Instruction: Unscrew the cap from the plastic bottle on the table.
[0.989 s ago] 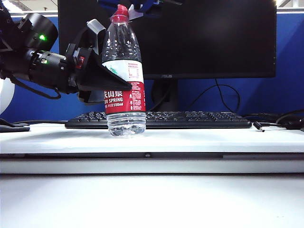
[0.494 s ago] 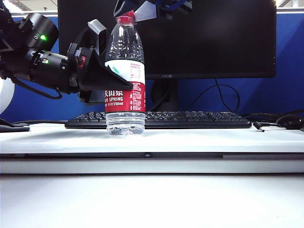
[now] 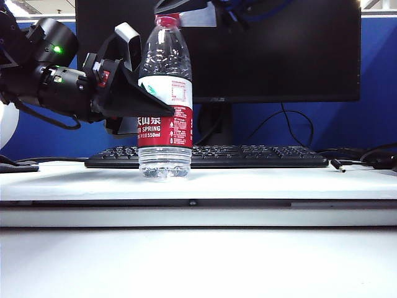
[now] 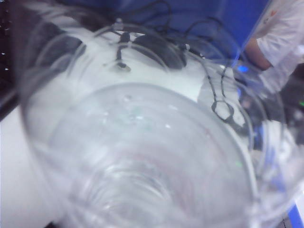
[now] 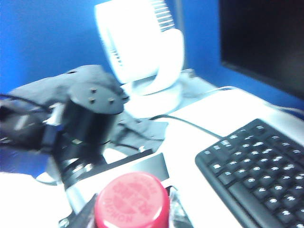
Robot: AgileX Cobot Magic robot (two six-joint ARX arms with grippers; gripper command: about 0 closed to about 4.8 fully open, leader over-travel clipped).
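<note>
Ribbed clear plastic bottle, left tool clamping it, right tool gripping red cap.

Left gripper level, jaws clamped; right gripper overhead, jaws pinched.

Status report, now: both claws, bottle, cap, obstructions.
Left claw clamped on plastic bottle, upright on table. Right claw at cap, still on. Nothing in the way.

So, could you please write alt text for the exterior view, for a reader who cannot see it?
A bottle stands upright on the table, the left gripper clamped on its middle and the right gripper on the cap. Behind stand a keyboard and a dark monitor.
</note>
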